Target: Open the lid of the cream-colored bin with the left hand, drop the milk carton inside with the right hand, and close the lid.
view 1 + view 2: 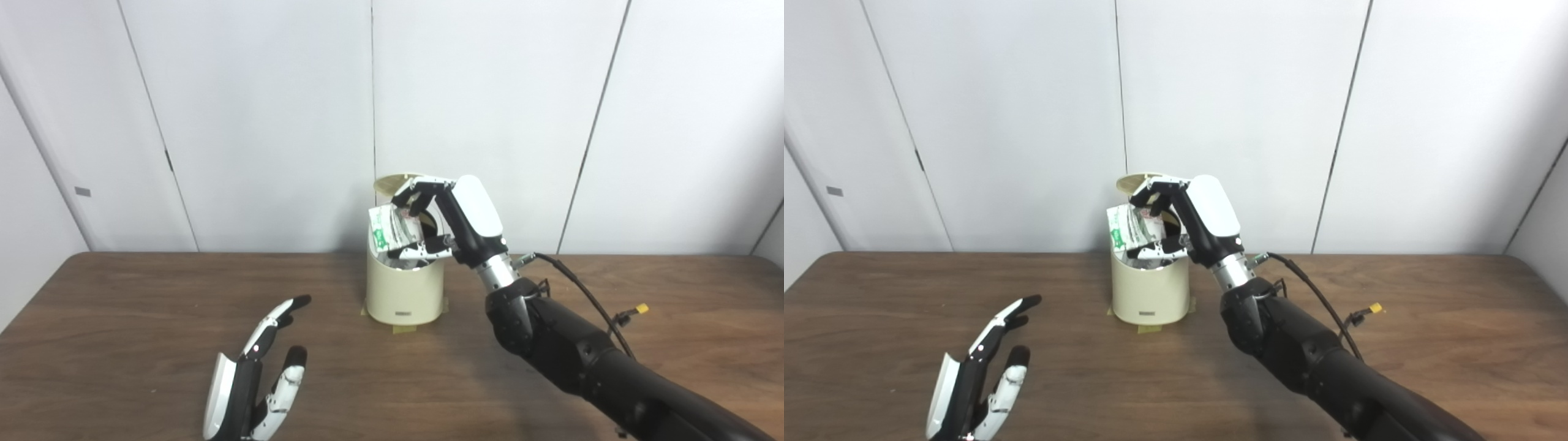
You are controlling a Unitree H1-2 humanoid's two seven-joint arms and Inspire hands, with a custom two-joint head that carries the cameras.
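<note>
The cream-colored bin (404,291) stands at the middle back of the brown table, fixed down with tape. Its lid (394,181) is tipped up open behind the opening. My right hand (456,223) is shut on the white and green milk carton (389,228) and holds it at the bin's mouth, its lower end partly inside. My left hand (257,376) is open and empty, high over the table at the front left, well apart from the bin. The same scene shows in the right eye view, with the bin (1149,288) and carton (1128,228).
The brown table (122,318) stretches left and right of the bin. White wall panels stand close behind it. A black cable with a yellow connector (640,308) hangs off my right forearm above the table.
</note>
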